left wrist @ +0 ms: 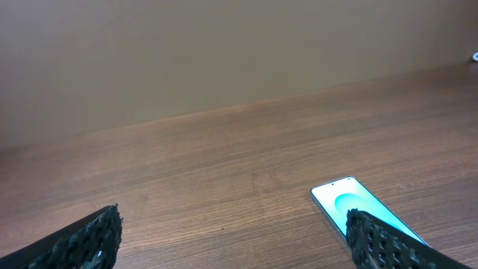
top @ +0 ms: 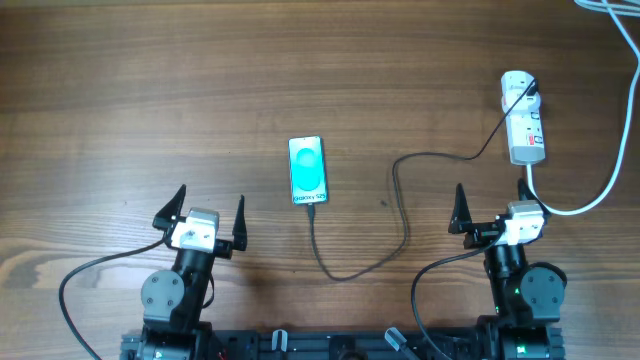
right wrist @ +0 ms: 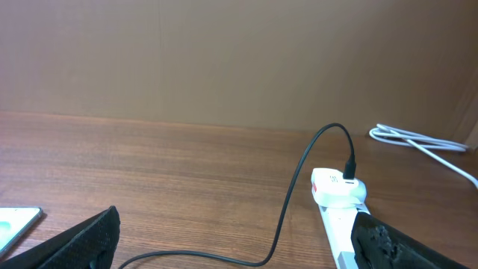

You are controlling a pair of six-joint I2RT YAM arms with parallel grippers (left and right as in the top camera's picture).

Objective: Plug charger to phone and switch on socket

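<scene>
The phone (top: 307, 170) lies flat mid-table with its teal-green screen up; its corner shows in the left wrist view (left wrist: 351, 203) and the right wrist view (right wrist: 16, 221). The thin black charger cable (top: 400, 205) runs from the phone's near end in a loop to the white socket strip (top: 523, 118) at the right; it also shows in the right wrist view (right wrist: 287, 217), plugged into the strip (right wrist: 337, 190). My left gripper (top: 200, 215) is open and empty, left of the phone. My right gripper (top: 495, 215) is open and empty, just near of the strip.
A thick white cord (top: 610, 170) curves from the strip's near end up the right edge of the wooden table (top: 150, 100); a coil of it shows in the right wrist view (right wrist: 418, 140). A brown wall stands behind the table.
</scene>
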